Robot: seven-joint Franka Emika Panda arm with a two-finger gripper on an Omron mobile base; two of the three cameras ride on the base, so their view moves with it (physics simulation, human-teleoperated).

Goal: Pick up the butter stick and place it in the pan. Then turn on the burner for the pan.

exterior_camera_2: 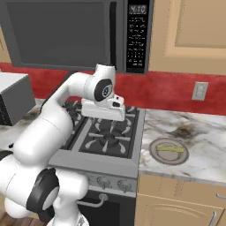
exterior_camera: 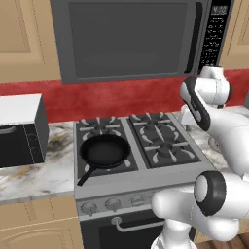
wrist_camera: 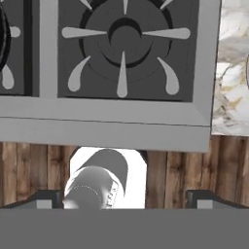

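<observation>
Hanging over the stove's right front burner (wrist_camera: 125, 39), the pincer (wrist_camera: 124, 199) is wide apart and grasps nothing. The butter stick (exterior_camera_2: 170, 148) lies on a grey plate (exterior_camera_2: 155, 155) on the tabletop (exterior_camera_2: 207, 132), off to its right, long side running left to right.

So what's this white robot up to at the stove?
Nothing is being handled yet. The robot's gripper is open and empty, hanging above the stove's right side near a burner. The black pan sits empty on the front-left burner. The butter stick lies on a grey plate on the counter right of the stove, so picking it up comes first.
</observation>
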